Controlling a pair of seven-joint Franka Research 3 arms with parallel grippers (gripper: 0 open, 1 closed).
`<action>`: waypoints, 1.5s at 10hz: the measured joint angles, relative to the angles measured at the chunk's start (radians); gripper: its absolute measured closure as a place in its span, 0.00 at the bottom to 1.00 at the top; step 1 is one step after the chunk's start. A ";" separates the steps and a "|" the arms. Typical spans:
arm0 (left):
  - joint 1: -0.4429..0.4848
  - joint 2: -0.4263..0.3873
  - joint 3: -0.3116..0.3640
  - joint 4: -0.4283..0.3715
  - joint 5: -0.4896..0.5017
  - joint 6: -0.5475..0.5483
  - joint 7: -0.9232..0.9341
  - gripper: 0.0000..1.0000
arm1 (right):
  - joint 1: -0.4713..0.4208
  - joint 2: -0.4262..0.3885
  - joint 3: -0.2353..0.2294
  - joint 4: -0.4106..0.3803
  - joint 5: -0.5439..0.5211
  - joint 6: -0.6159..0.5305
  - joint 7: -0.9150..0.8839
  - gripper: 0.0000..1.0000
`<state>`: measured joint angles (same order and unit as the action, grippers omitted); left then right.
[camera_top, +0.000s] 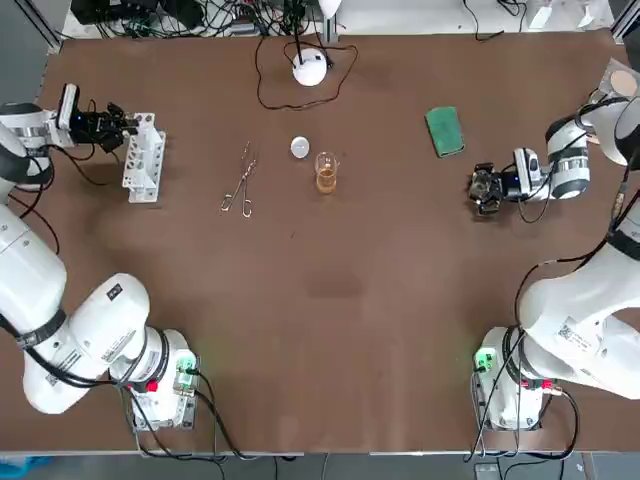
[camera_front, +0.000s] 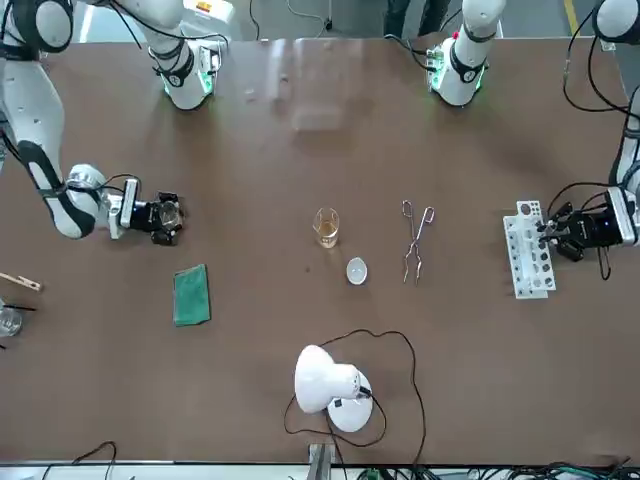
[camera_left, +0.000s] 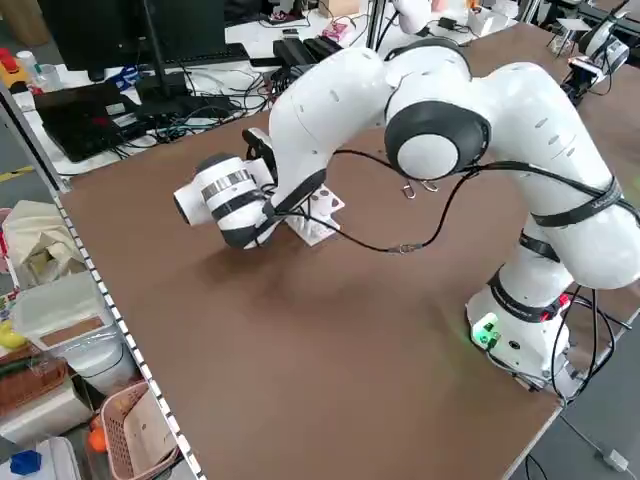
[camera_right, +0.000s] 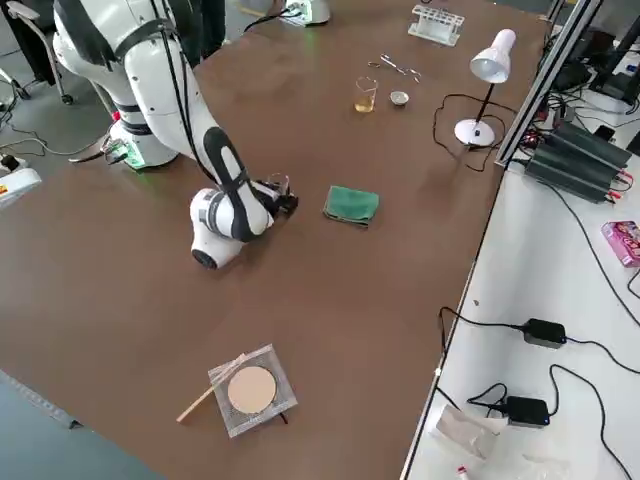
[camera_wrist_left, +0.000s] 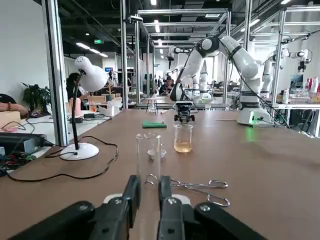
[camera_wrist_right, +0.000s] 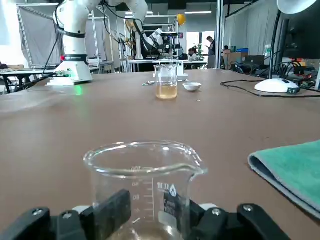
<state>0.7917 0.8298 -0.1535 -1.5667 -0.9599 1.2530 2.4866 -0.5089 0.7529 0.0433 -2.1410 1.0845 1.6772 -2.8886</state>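
My left gripper (camera_top: 126, 125) is at the far left of the table, shut on an upright clear test tube (camera_wrist_left: 148, 156) right at the white test tube rack (camera_top: 142, 160). The tube's lower end is hidden behind the fingers (camera_wrist_left: 131, 192). On the right side, my right gripper (camera_top: 486, 190) is low over the table, shut on a clear glass beaker (camera_wrist_right: 144, 175) with printed gradations. In the front view the left gripper (camera_front: 556, 232) is above the rack (camera_front: 527, 252), and the right gripper (camera_front: 166, 218) holds the beaker.
Mid-table stand a small beaker of amber liquid (camera_top: 326, 173), a little white dish (camera_top: 300, 148) and metal tongs (camera_top: 240, 182). A green cloth (camera_top: 444, 131) lies near the right gripper. A white desk lamp (camera_top: 310, 68) with cable is at the back. A wire gauze mat (camera_top: 621, 82) sits far right.
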 joint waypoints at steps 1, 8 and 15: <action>0.000 -0.005 0.000 0.000 0.000 0.000 0.000 0.79 | 0.015 0.000 0.001 -0.008 0.020 -0.002 0.007 0.61; 0.001 -0.017 -0.001 -0.004 -0.016 -0.027 -0.058 0.79 | 0.159 -0.058 0.042 -0.078 0.230 -0.007 0.028 0.61; 0.006 -0.046 -0.003 -0.002 -0.033 -0.039 -0.072 0.79 | 0.470 -0.144 0.040 -0.168 0.635 0.035 0.032 0.61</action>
<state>0.7980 0.7841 -0.1562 -1.5686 -0.9928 1.2138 2.4143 -0.0390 0.6088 0.0831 -2.3094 1.7192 1.7127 -2.8561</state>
